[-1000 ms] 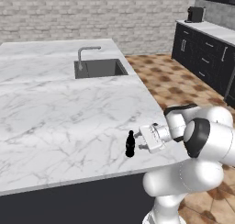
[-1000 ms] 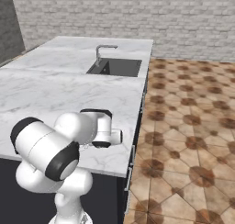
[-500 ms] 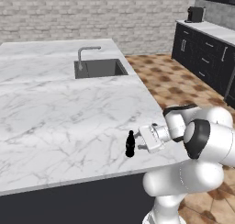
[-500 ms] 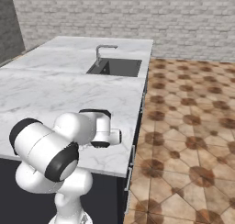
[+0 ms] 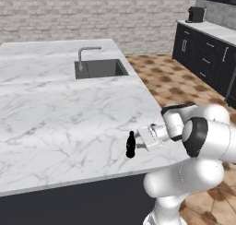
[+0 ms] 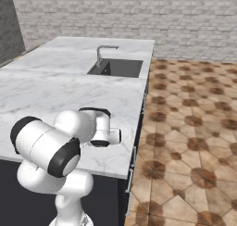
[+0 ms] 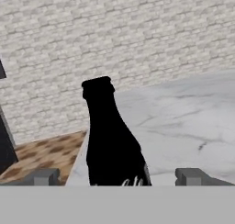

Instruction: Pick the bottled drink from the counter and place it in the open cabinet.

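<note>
The bottle [image 5: 131,145] stands upright on the marble surface [image 5: 69,113] near its front edge, well away from the sink [image 5: 100,68]. The fingers [image 7: 43,176] are spread wide on either side, not gripping it.

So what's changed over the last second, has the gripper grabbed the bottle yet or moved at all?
The arm has shifted slightly. The gripper is still beside the bottle, jaws open on either side of it and not closed. The bottle stands upright near the edge of the counter, same as before, and the base has not moved.
</note>
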### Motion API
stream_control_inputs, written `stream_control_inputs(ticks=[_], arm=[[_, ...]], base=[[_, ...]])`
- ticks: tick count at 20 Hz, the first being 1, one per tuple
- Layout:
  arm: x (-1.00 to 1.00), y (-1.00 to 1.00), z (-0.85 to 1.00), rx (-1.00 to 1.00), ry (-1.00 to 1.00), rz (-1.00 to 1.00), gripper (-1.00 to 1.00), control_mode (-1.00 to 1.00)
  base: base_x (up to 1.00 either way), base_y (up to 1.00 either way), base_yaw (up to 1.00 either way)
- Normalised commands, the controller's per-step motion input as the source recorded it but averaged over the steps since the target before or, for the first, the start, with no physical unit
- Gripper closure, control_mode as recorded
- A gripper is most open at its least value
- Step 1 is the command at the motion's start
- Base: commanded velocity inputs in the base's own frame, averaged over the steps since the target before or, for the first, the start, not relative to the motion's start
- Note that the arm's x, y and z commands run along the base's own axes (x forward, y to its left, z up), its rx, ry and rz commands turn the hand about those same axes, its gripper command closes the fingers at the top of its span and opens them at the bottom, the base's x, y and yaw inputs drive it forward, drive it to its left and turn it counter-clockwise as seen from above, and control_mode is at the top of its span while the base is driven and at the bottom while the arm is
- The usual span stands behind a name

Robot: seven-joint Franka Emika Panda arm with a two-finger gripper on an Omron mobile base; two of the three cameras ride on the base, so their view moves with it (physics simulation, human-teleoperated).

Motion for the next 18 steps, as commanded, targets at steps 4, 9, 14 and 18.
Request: stream_control_inputs(ticks=[4, 9, 14, 18], arm=[[0.11, 0.05, 0.0, 0.0, 0.11, 0.0, -1.0, -1.0], [0.0, 0.14, -0.01, 0.0, 0.04, 0.0, -1.0, -1.0], [0.0, 0.13, 0.0, 0.0, 0.0, 0.0, -1.0, -1.0], [0.0, 0.11, 0.0, 0.0, 0.0, 0.0, -1.0, -1.0]], base=[[0.0, 0.0, 0.0], [0.0, 0.0, 0.0], [0.0, 0.0, 0.0], [0.0, 0.0, 0.0]])
